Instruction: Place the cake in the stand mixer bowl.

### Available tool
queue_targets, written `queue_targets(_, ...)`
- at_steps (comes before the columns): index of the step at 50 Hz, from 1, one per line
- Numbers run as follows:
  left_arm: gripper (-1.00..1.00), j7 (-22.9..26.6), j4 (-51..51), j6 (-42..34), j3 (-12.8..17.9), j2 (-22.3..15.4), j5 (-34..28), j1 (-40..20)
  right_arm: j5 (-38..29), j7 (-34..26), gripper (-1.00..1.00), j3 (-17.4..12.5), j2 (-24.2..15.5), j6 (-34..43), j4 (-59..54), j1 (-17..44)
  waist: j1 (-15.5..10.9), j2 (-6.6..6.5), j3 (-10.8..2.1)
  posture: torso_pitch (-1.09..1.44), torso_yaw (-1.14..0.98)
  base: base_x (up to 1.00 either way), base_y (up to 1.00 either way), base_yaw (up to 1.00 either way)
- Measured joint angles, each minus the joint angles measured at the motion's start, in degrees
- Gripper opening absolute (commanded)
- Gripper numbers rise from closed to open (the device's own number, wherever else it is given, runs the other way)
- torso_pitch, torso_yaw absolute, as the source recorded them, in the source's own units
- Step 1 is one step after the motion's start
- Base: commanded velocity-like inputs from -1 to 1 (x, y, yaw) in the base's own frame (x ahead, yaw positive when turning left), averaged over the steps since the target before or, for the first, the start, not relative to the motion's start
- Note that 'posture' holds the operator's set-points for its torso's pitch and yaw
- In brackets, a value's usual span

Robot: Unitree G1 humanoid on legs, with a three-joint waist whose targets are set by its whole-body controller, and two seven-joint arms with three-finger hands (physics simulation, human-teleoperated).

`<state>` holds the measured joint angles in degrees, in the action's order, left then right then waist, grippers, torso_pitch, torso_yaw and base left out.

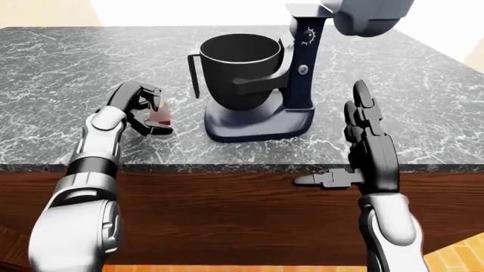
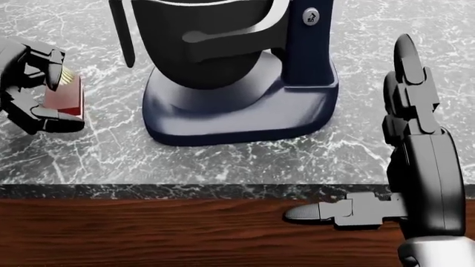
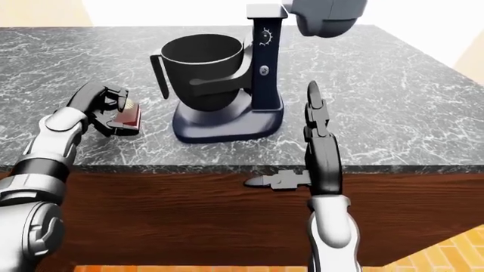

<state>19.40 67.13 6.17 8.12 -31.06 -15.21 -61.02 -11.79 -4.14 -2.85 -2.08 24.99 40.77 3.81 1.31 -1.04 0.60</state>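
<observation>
The cake (image 2: 64, 95) is a small red slice with a pale top, standing on the dark marble counter (image 1: 424, 90) left of the mixer. My left hand (image 2: 33, 89) has its fingers closed round the slice at counter level. The stand mixer (image 1: 291, 73) is dark blue with a black bowl (image 1: 240, 68) held in its cradle, open at the top, and its grey head (image 1: 367, 16) tilted up. My right hand (image 1: 363, 147) is open and empty, fingers straight, thumb out to the left, over the counter's near edge to the right of the mixer base (image 2: 238, 111).
The counter has a dark wood face (image 1: 227, 215) below its near edge. Orange tiled floor (image 1: 454, 255) shows at the bottom right. The bowl's handle (image 1: 194, 73) sticks out on its left side, toward the cake.
</observation>
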Motion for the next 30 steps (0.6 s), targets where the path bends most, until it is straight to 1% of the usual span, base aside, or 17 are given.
queue_targets(9, -1.00, 1.1, -0.8, -3.0, 0.3, -2.3, -0.9, -2.2, -0.2, 0.0, 1.00, 0.4, 0.1, 0.3, -0.2, 0.0, -0.3, 0.40, 0.51, 0.00, 0.00, 0.00, 0.00, 0.00)
queue_targets(18, -1.00, 2.4, -3.5, -5.1, 0.6, -4.2, -1.1, -5.4, -0.1, -0.1, 1.00, 0.3, 0.0, 0.3, -0.1, 0.2, -0.4, 0.48, 0.60, 0.00, 0.00, 0.00, 0.00, 0.00)
queue_targets(25, -1.00, 3.2, -4.4, -5.7, 0.5, -5.0, -1.6, -7.3, -0.1, 0.0, 1.00, 0.1, 0.0, 0.3, 0.0, 0.1, -0.5, 0.37, 0.59, 0.00, 0.00, 0.00, 0.00, 0.00)
queue_targets(30, -1.00, 4.5, -4.7, -6.9, 0.5, -5.6, -2.0, -8.9, -0.4, 0.1, 1.00, 0.2, 0.0, 0.4, 0.1, 0.1, -0.5, 0.47, 0.84, 0.00, 0.00, 0.00, 0.00, 0.00)
